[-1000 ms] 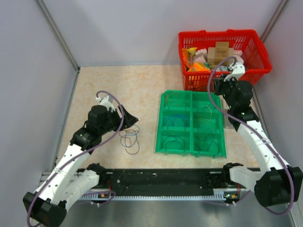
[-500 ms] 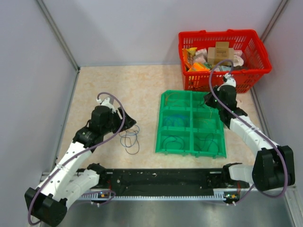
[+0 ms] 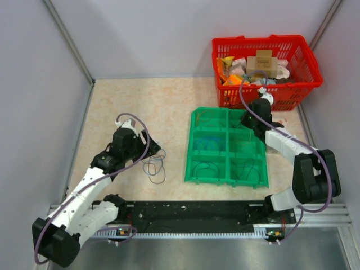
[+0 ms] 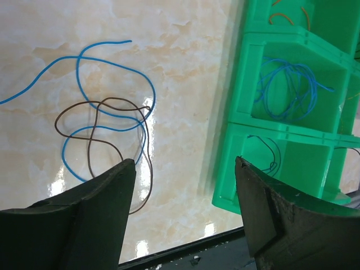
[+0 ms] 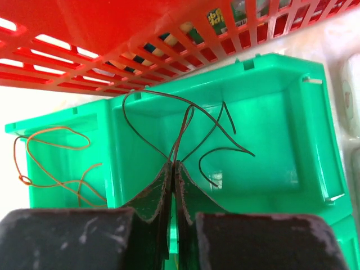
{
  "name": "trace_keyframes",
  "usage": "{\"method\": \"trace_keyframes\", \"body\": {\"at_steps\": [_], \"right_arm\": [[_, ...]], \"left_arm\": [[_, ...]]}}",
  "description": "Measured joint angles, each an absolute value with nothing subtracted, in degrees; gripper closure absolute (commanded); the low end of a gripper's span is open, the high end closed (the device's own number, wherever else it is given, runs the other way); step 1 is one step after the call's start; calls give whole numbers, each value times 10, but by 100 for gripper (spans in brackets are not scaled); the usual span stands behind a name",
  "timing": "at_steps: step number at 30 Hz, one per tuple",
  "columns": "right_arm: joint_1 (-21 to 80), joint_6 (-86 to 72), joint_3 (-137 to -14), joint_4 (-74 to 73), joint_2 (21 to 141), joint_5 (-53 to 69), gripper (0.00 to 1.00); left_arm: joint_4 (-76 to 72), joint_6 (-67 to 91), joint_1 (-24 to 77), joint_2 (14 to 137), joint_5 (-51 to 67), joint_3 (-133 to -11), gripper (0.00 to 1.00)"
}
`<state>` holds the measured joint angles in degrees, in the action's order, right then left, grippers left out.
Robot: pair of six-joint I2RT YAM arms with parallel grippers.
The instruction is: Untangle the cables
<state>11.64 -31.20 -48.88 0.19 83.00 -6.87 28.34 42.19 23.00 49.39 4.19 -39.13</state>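
Observation:
A blue cable [image 4: 115,62] and a brown cable [image 4: 101,140] lie looped over each other on the table, also in the top view [image 3: 154,166]. My left gripper [image 4: 184,169] hangs open above the back edge of the loops. My right gripper [image 5: 174,164] is shut on dark cables [image 5: 191,132] over the back right compartment of the green tray [image 3: 227,147]. An orange cable [image 5: 53,157] lies in the neighbouring back compartment. Blue cables [image 4: 287,79] and a dark cable [image 4: 270,149] lie in other compartments.
A red basket [image 3: 264,67] full of boxes and packets stands behind the green tray, its mesh wall [image 5: 146,50] close above my right gripper. Grey walls close in the table on the left, back and right. A black rail [image 3: 191,212] runs along the near edge.
My right arm has swung left and down, from beside the basket to over the tray's back right compartment. My left gripper has dropped a little closer to the loose cables.

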Motion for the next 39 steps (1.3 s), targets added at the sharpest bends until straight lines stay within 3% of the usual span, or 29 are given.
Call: {"method": "trace_keyframes", "body": {"at_steps": [7,8,9,15,21,26,31,36,39], "right_arm": [[134,-268,-537,-41,842,-93,58],[140,-262,-543,-48,842,-99,46],[147,-257,-548,-57,840,-105,40],[176,-224,-556,-130,804,-131,31],[223,-183,-602,-190,740,-192,28],[365,-163,-655,-156,742,-155,32],[491,-230,-667,-55,831,-37,37],[566,-293,-664,14,949,29,52],[586,-321,-655,39,1001,51,52]], "left_arm": [[291,437,229,538,0,-389,25],[292,439,229,547,-4,-389,25],[295,441,228,557,-10,-389,25],[316,452,214,594,-37,-389,26],[309,475,173,557,-50,-364,29],[301,493,146,520,-39,-316,32],[299,499,134,538,-28,-309,32],[274,492,78,576,16,-310,29],[251,482,27,642,68,-316,29]]}}
